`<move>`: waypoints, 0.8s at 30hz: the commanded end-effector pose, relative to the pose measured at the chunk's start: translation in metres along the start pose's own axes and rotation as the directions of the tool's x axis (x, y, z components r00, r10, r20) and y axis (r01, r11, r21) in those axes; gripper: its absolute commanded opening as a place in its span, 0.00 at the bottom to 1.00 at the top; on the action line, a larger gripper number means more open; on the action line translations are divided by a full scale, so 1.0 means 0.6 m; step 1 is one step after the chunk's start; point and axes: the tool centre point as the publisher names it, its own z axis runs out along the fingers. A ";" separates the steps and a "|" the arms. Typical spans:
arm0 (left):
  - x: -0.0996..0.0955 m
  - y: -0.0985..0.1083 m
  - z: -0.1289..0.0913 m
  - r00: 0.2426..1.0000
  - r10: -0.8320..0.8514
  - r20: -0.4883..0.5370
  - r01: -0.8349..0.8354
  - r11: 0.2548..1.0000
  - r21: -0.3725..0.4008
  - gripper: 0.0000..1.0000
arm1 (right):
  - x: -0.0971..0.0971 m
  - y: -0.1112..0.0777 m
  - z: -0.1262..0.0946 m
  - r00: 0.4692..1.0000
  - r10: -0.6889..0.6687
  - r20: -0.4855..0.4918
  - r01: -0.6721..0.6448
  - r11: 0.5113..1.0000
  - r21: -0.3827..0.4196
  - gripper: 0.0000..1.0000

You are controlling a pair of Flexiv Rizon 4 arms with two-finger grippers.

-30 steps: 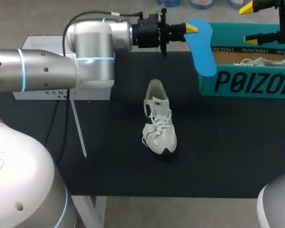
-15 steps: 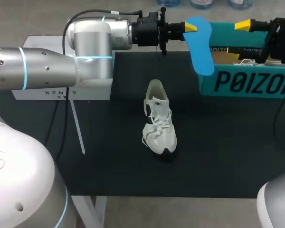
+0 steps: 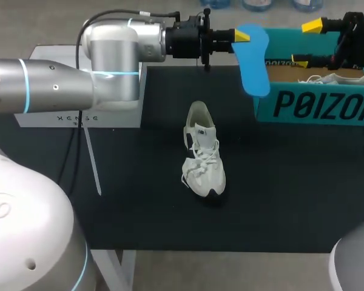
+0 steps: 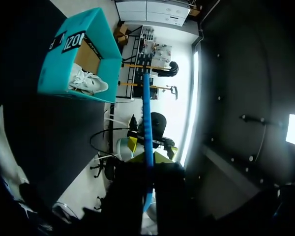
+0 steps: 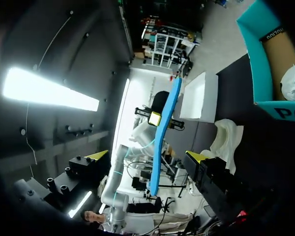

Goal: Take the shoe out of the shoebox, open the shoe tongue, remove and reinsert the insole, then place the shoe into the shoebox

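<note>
Left hand pinches a flat blue insole; right hand gapes wide by the teal cardboard box; white laced shoe on black tabletop.

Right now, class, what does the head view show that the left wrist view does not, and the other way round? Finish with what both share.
Head view only: the whole loose shoe on the table, the left arm, and the broad blue face of the insole. Left wrist view only: that insole edge-on, a thin strip running out from the left gripper, jaws shut on it. Both: the shoebox, the second shoe inside it, and the insole.
</note>
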 end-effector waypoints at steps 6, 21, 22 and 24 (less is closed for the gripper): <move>0.003 -0.004 -0.002 1.000 0.002 0.000 -0.002 1.000 -0.015 0.00 | 0.004 0.005 0.001 0.999 0.008 0.050 -0.014 0.993 0.116 1.00; 0.006 -0.001 0.002 0.999 0.030 0.028 -0.029 1.000 -0.008 0.00 | 0.006 0.003 0.002 0.999 -0.009 0.053 0.004 0.995 0.101 1.00; 0.006 -0.001 0.002 0.999 0.028 0.028 -0.028 1.000 -0.009 0.00 | 0.006 0.003 0.002 0.999 -0.009 0.053 0.004 0.995 0.101 1.00; 0.006 0.000 0.000 0.997 0.068 0.022 -0.068 0.998 0.000 0.00 | 0.006 0.003 0.002 0.999 -0.009 0.053 0.004 0.995 0.101 1.00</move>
